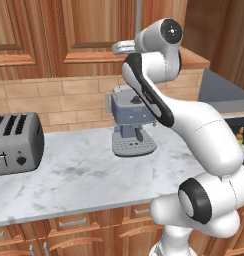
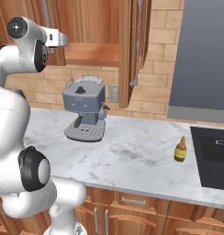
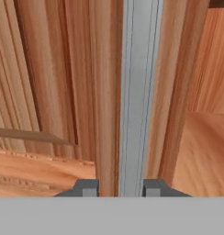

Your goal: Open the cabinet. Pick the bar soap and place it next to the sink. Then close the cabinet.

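The cabinet [image 2: 93, 27] hangs above the counter. Its right door [image 2: 130, 55] stands swung out, edge-on, with its silver bar handle [image 2: 139, 46] facing right. My gripper [image 2: 63, 40] is raised to the left door, at that door's handle [image 1: 138, 15]. In the hand view the silver bar [image 3: 139, 92] runs straight down between my fingertips [image 3: 88, 188], which flank it closely, but my gripper [image 3: 120, 188] is still open around it. A bare wooden shelf [image 2: 93, 54] shows inside. The bar soap is hidden. The dark sink [image 2: 215, 156] lies at the counter's far right.
A grey coffee machine [image 1: 131, 120] stands on the marble counter [image 1: 74, 170] below the cabinet. A toaster [image 1: 14, 142] sits at the left. A small amber bottle [image 2: 180, 150] stands just left of the sink. Low drawers [image 2: 132, 202] run under the counter's front edge.
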Robot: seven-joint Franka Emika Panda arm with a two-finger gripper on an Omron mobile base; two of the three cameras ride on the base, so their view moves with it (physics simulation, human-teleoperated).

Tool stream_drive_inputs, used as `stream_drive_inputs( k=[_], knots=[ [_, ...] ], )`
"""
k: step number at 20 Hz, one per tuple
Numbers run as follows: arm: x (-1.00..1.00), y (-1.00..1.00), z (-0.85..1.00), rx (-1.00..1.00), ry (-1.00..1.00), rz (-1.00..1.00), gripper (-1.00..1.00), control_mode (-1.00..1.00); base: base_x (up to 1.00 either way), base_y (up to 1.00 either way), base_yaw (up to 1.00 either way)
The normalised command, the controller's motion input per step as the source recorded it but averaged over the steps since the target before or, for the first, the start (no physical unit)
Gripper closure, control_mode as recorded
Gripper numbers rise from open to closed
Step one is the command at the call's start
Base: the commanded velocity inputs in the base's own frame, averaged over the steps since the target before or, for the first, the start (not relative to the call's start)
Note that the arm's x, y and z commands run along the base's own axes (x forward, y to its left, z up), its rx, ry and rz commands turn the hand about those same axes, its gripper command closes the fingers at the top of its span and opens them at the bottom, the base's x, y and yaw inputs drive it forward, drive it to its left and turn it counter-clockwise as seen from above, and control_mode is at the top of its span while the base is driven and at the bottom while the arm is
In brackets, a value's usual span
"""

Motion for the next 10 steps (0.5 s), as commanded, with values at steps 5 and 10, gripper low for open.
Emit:
stream_drive_inputs(
  k=[5, 10],
  knots=[
    [-1.00, 0.61, 0.01, 0.00, 0.00, 0.00, 1.00, -1.00, 0.00, 0.00, 0.00],
    [-1.00, 0.62, 0.05, 0.00, 0.00, 0.00, 1.00, -1.00, 0.00, 0.00, 0.00]
  ],
)
